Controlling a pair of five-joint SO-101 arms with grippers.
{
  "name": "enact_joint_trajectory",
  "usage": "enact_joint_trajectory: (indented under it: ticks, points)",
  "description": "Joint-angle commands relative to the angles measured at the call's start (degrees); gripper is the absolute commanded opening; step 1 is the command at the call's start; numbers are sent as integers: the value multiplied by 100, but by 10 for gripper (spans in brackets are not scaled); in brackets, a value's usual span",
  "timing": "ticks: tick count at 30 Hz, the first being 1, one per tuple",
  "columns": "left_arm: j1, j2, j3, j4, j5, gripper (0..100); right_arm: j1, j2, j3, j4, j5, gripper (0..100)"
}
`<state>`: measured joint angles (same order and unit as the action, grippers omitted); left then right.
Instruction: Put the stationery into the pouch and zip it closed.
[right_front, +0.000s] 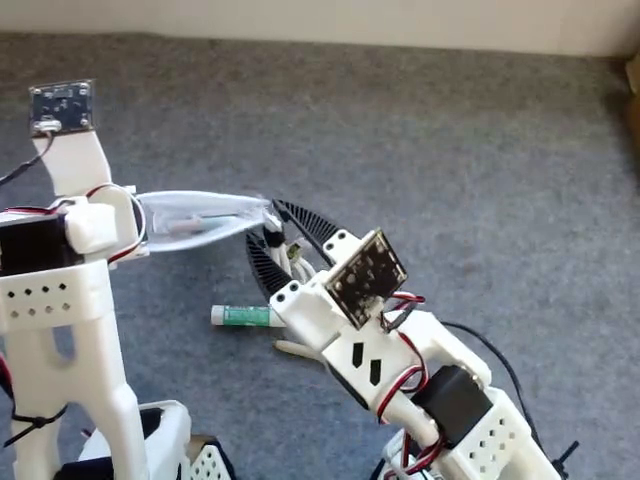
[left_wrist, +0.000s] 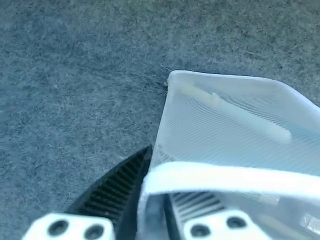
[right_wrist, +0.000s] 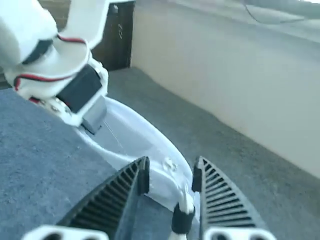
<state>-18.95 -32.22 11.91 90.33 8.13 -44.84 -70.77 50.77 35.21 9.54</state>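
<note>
Across the grey carpet (right_front: 450, 150) the clear pouch (right_front: 200, 215) is stretching between both arms. The left gripper (left_wrist: 159, 175) is clamping one end, and the right gripper (right_wrist: 171, 167) is straddling the other, fingers parted. A green-banded tube (right_front: 241, 316) is lying on the carpet nearby, outside the pouch.

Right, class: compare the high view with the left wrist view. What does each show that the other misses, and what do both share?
High view, not the left wrist view: the right gripper open at the end of the pouch, plus a green and white tube and a pale stick lying on the carpet. Left wrist view, not the high view: the left gripper shut on the pouch's edge, seen close up. Both share the translucent pouch and the grey carpet under it.
</note>
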Motion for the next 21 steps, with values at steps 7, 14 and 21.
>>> enact_joint_trajectory:
  ticks: [7, 14, 21]
  points:
    - [-444, -84, 22, -246, 44, 7, 725, -92, -66, 1798, 53, 139]
    - [-444, -92, 57, -255, 44, 7, 1200, -92, -22, 2712, 651, 139]
    - [-444, -92, 242, -440, 44, 7, 1200, -75, 611, 2782, 1222, 141]
